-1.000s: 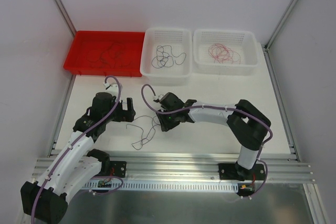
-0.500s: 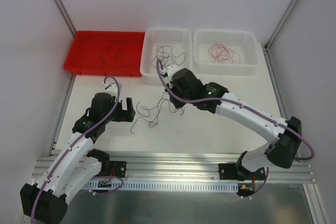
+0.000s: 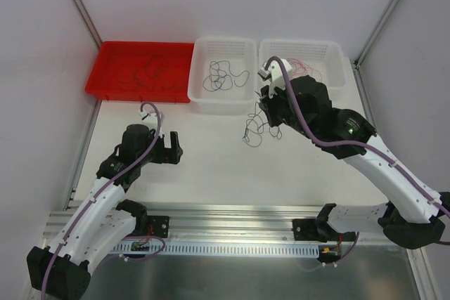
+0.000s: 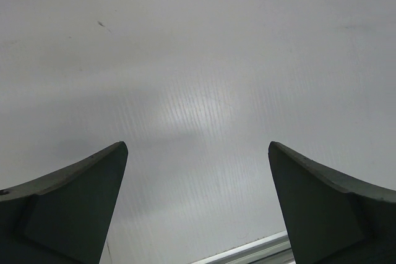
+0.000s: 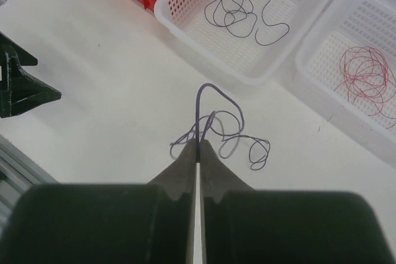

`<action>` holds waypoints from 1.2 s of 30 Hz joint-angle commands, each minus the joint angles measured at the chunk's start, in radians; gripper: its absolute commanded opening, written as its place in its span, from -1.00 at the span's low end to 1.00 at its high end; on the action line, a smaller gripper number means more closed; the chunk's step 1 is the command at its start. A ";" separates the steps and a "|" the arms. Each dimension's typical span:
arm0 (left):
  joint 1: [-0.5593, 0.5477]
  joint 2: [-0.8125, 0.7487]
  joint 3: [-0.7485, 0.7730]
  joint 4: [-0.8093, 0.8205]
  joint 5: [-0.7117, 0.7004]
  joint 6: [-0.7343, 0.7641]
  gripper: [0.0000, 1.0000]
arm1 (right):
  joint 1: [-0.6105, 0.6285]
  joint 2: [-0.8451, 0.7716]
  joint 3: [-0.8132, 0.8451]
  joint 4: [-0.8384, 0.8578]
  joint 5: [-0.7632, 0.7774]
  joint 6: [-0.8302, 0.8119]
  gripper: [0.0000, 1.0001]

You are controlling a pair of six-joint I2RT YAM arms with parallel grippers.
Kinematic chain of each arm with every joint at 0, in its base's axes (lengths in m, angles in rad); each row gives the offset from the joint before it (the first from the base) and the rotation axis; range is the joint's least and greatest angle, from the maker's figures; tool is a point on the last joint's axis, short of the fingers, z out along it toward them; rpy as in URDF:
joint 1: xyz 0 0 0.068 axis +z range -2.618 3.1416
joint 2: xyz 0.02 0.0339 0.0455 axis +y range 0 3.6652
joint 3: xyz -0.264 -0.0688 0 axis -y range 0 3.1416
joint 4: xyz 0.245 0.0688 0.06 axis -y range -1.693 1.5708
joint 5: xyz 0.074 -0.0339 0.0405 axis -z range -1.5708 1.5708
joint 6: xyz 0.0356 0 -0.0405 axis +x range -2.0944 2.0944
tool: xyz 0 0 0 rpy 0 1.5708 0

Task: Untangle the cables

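Note:
My right gripper [image 3: 267, 112] is shut on a thin dark purple cable [image 3: 253, 130], which hangs in curls below it, just in front of the gap between the two white baskets. In the right wrist view the fingertips [image 5: 198, 142] pinch the strand [image 5: 207, 85], and its loops dangle above the table. Dark cables [image 3: 221, 79] lie in the middle white basket [image 3: 225, 41]. Red cables [image 3: 299, 69] lie in the right white basket [image 3: 339, 68]. Red cables [image 3: 148, 72] lie in the red tray [image 3: 105, 75]. My left gripper [image 3: 174, 149] is open and empty over bare table [image 4: 198, 146].
The three containers stand in a row along the back edge. An aluminium rail [image 3: 232, 219] runs along the near edge of the table. White walls with metal posts close in the left and right sides.
My right arm has lifted the purple cable off the middle of the table and carried it right and back toward the white baskets. My left arm has stayed still.

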 commanded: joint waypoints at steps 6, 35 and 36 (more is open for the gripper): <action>0.012 -0.016 -0.001 0.107 0.217 -0.065 0.98 | -0.004 -0.033 -0.060 -0.009 0.008 0.033 -0.99; -0.692 0.544 -0.284 1.550 -0.085 0.133 0.98 | -0.004 -0.112 -0.077 0.121 -0.100 0.406 -0.99; -0.701 0.567 -0.279 1.572 -0.094 0.137 0.98 | -0.003 -0.112 -0.076 0.124 -0.104 0.412 -0.99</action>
